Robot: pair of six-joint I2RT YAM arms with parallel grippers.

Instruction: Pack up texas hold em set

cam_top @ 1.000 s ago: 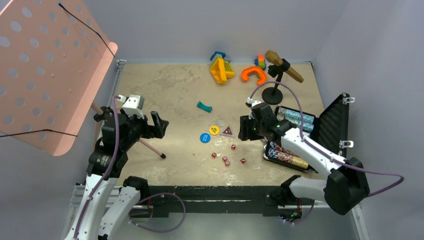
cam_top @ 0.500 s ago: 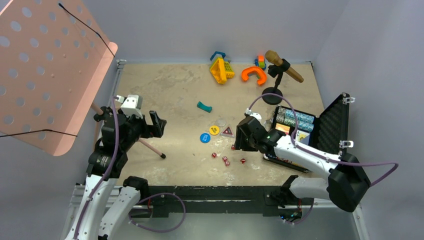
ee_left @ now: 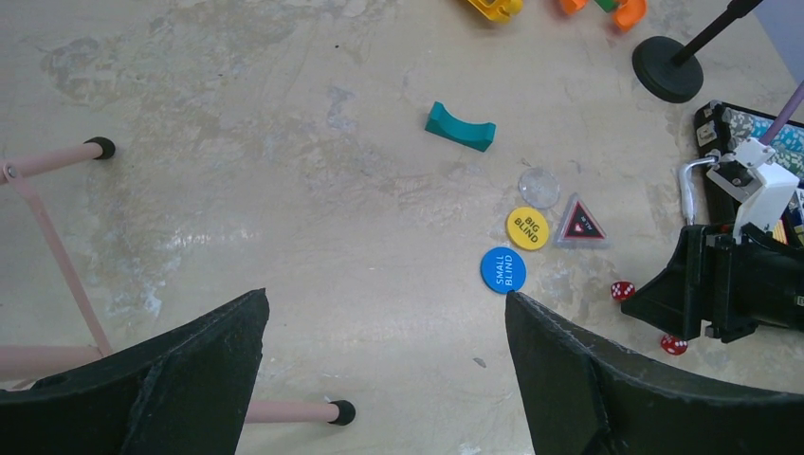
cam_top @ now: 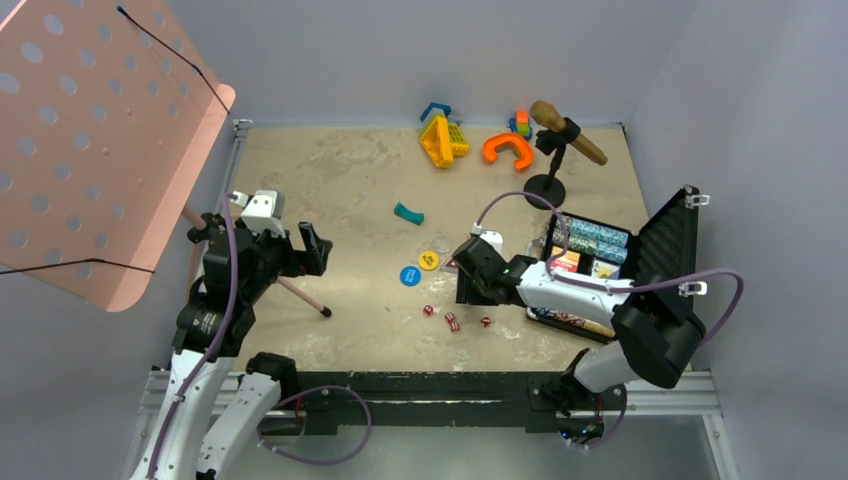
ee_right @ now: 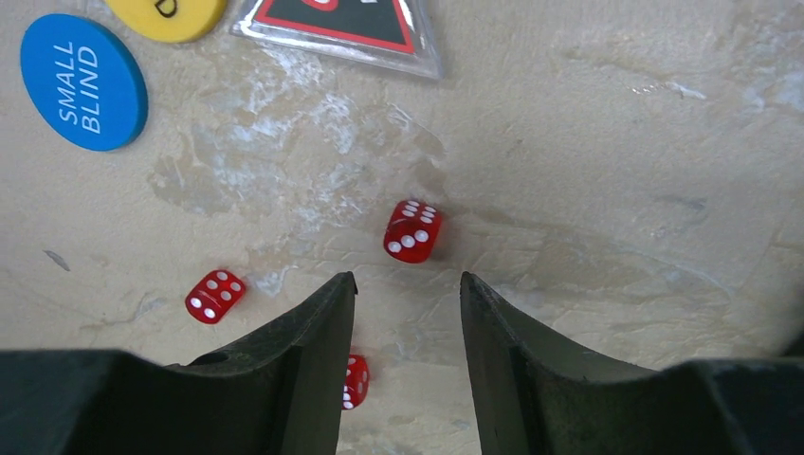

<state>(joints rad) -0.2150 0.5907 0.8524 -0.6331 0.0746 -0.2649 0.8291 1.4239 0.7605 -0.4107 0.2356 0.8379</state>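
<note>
While the case (cam_top: 662, 250) lies open on the right, dice collection is judged in hand: the right pincer (ee_right: 408, 284), parted and empty, is poised just short of a red die (ee_right: 412, 230); advancing and closing are called for.

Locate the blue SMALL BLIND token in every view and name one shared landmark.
Top external: blue token, near centre.
Left wrist: just right of centre.
Right wrist: top left corner.
Landmark: yellow token, beside it in all three.
</note>
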